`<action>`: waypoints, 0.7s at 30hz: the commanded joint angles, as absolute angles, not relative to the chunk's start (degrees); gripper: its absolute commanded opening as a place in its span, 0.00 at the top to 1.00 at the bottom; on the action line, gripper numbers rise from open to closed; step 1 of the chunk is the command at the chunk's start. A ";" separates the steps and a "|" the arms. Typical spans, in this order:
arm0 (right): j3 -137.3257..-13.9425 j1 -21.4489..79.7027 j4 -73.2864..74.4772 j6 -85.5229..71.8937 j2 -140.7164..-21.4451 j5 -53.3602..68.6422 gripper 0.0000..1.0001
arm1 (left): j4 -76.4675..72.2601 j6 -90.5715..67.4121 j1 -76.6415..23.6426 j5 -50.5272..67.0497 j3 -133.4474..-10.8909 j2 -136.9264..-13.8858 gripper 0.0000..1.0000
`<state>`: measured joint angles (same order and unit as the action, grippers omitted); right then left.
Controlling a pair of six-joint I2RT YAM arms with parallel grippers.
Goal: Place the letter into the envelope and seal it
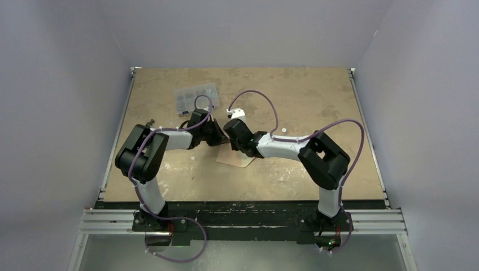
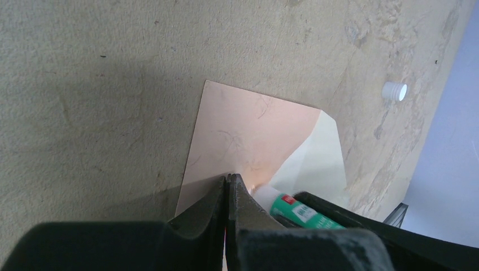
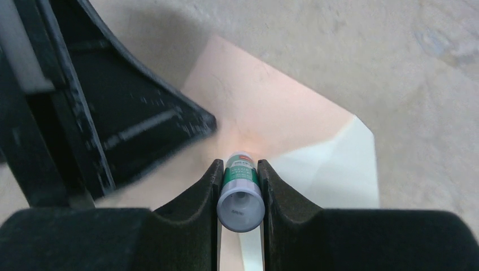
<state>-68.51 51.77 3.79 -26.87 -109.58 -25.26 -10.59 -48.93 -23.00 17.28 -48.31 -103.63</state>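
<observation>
The salmon-pink envelope [image 1: 237, 160] lies flat on the table, its pale cream flap [image 2: 319, 161] open. It also shows in the left wrist view [image 2: 248, 132] and the right wrist view [image 3: 265, 107]. My left gripper [image 2: 230, 179] is shut, its tips resting on the envelope's face; in the top view it [image 1: 217, 135] sits at the envelope's far left. My right gripper [image 3: 239, 167] is shut on a green-and-white glue stick [image 3: 240, 183], whose tip touches the envelope near the flap fold. The glue stick also shows beside my left fingers [image 2: 296, 210]. The letter is not in view.
A small white cap [image 1: 283, 130] lies on the table right of the grippers and shows in the left wrist view [image 2: 393, 91]. A clear plastic box [image 1: 196, 97] stands at the back left. The two grippers are close together over the envelope.
</observation>
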 commanded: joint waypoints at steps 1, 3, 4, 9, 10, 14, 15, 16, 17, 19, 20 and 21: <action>-64.81 50.88 6.32 -24.84 -97.42 -19.11 1.00 | -9.19 -47.59 -22.81 16.04 -48.77 -102.44 1.00; -63.31 50.21 5.11 -24.81 -92.03 -14.92 1.00 | -9.85 -47.36 -22.83 16.62 -49.24 -101.23 1.00; -62.62 49.72 4.54 -25.21 -89.46 -13.09 1.00 | -10.03 -47.24 -22.84 17.01 -49.57 -100.76 1.00; -58.78 46.37 1.99 -27.90 -81.38 -4.58 1.00 | -12.03 -47.31 -22.85 19.90 -50.20 -97.35 1.00; -57.63 45.59 0.78 -28.61 -80.17 -2.85 1.00 | -12.50 -47.67 -22.85 20.65 -50.30 -96.35 1.00; -54.25 43.60 -3.79 -32.35 -75.88 3.69 1.00 | -12.17 -47.34 -22.73 23.71 -51.98 -91.94 0.83; -53.56 43.25 -4.87 -33.41 -74.91 4.86 1.00 | -10.14 -46.10 -22.68 23.54 -52.86 -90.84 0.77; -52.89 43.05 -5.94 -34.58 -74.02 5.91 1.00 | -8.07 -44.26 -22.68 22.62 -53.40 -89.36 0.71; -52.39 42.84 -6.95 -35.68 -73.14 6.83 1.00 | -6.44 -42.78 -22.68 21.16 -53.48 -87.69 0.66; -51.16 42.57 -9.32 -38.02 -71.90 8.93 1.00 | -2.30 -38.71 -22.68 13.87 -53.44 -83.30 0.40; -50.58 42.42 -10.48 -39.00 -71.55 10.09 1.00 | -1.28 -37.63 -22.68 10.57 -53.24 -81.17 0.30; -50.09 42.37 -11.48 -39.91 -71.40 11.29 1.00 | -0.26 -36.14 -22.68 7.18 -52.87 -79.01 0.16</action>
<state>-51.44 42.72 -3.22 -34.37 -74.48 3.92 -5.89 -43.48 -22.98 18.17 -51.35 -87.53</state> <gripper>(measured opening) 0.266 0.637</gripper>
